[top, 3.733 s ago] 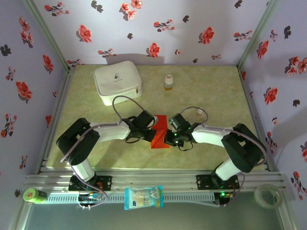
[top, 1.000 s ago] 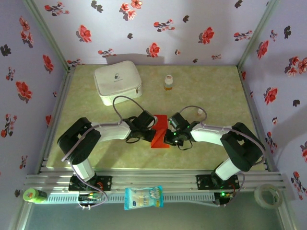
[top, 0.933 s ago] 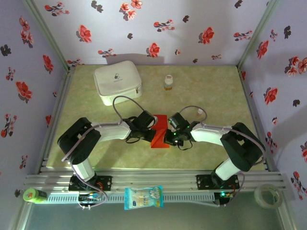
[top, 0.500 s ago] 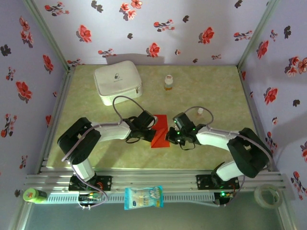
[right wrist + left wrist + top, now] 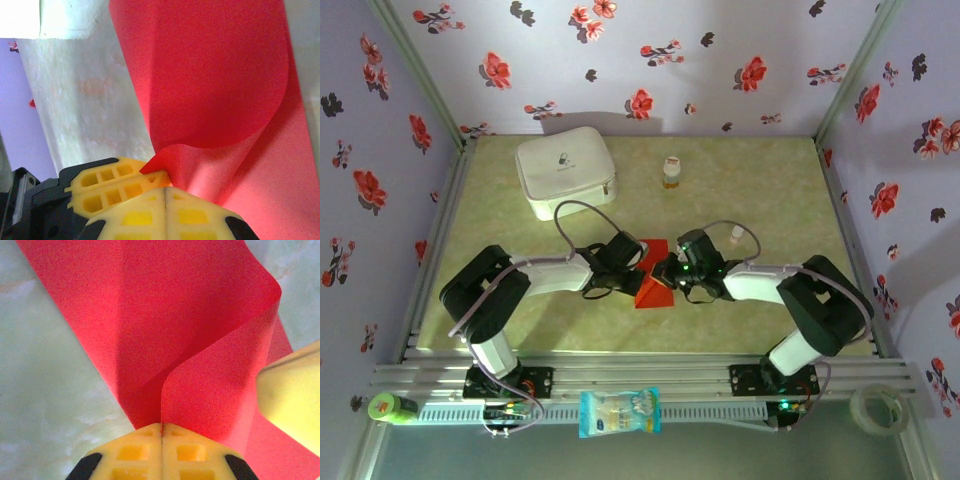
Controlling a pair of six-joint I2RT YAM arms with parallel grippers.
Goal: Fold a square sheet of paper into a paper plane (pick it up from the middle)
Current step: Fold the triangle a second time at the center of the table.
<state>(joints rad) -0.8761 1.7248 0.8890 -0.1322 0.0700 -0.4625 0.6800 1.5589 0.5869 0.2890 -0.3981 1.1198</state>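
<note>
Blue-and-white crinkled plastic snack packet (image 5: pixel 620 412) lies on the metal rail at the near edge, between the two arm bases. Beyond it, on the pale green marbled bench (image 5: pixel 750 180), the two arms bend inward and meet at the thin bright red square sheet of paper (image 5: pixel 652 283).

The left gripper (image 5: pixel 638 270) is closed tight on the sheet. In its wrist view the yellow waffle-textured fingers (image 5: pixel 135 452) press flat together, and the paper rises straight out of the seam between them in a soft, rounded fold. The right gripper (image 5: pixel 666 274) is likewise closed, but empty, over the sheet from the opposite side. In its own view the yellow pads (image 5: pixel 135 217) meet with nothing between them, and the paper curls over in a smooth arc above. The two grippers sit just beside each other, and the sheet bulges up between them while its lower part rests on the bench.

Farther back stand a small clear bottle (image 5: pixel 670 172) and a white rounded zip case (image 5: pixel 565 172), near the floral wall.
</note>
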